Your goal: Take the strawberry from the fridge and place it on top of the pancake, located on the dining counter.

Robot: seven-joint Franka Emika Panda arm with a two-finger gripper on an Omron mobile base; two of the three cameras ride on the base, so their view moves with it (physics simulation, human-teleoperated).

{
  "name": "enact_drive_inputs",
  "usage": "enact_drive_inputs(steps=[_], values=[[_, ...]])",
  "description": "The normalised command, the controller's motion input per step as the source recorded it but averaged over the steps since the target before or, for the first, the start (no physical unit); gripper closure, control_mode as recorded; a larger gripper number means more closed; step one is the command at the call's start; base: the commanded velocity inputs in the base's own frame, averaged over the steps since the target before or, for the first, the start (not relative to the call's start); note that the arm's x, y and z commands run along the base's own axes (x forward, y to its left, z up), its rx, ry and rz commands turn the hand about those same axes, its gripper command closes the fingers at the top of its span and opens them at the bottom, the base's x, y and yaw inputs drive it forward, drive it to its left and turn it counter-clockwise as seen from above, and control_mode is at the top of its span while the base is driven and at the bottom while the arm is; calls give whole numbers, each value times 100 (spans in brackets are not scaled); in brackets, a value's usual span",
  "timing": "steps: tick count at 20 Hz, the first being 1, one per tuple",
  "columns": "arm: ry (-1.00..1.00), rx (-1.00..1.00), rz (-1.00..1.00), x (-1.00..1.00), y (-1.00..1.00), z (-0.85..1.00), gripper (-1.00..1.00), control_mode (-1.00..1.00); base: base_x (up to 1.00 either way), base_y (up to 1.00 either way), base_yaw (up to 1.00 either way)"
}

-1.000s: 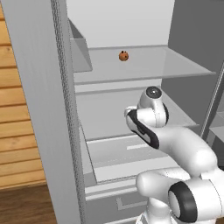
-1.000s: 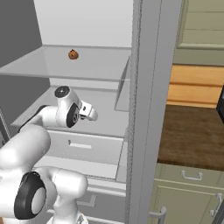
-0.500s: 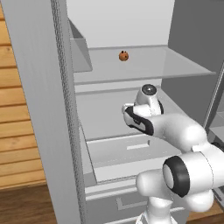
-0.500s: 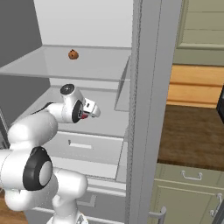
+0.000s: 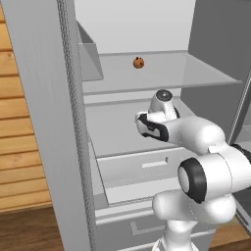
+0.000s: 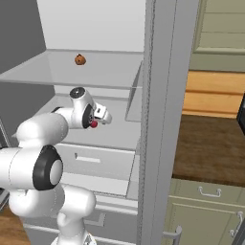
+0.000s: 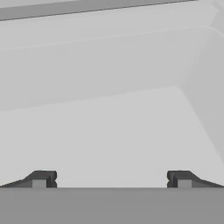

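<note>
The fridge (image 5: pixel 49 127) stands open, and my arm reaches in under its glass shelf (image 5: pixel 166 73). My gripper (image 7: pixel 111 177) is open, its two dark fingertips (image 7: pixel 41 178) set wide apart with nothing between them, facing the bare white lower shelf and back wall. From the right base view the gripper (image 6: pixel 106 116) hangs just above that lower shelf. A tiny red bit, the strawberry (image 6: pixel 94 124), peeks out right below the hand and is partly covered by it. The pancake and the dining counter are out of view.
An orange-brown ball (image 5: pixel 138 62) (image 6: pixel 80 59) rests on the glass shelf above the hand. A door bin (image 5: pixel 90 61) juts out at the upper left. Drawers (image 5: pixel 147 169) sit below the arm. Wood panelling (image 5: pixel 19 147) and green cabinets (image 6: pixel 210 201) flank the fridge.
The arm has stretched deeper into the fridge, its wrist moving forward and slightly up under the glass shelf. The gripper stayed open. The ball has not moved.
</note>
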Motion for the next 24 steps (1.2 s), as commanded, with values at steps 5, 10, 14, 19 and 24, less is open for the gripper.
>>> enact_drive_inputs(steps=[5,10,14,19,24], values=[[0,0,0,-39,12,-14,-100,-100,0,0,0],[0,0,0,-39,4,-18,-100,-100,0,0,0],[5,0,-1,-3,0,-33,-100,-100,0,0,0],[4,0,0,0,0,-27,-100,-100,0,0,0],[2,0,0,-5,0,-31,-100,-100,0,0,0]])
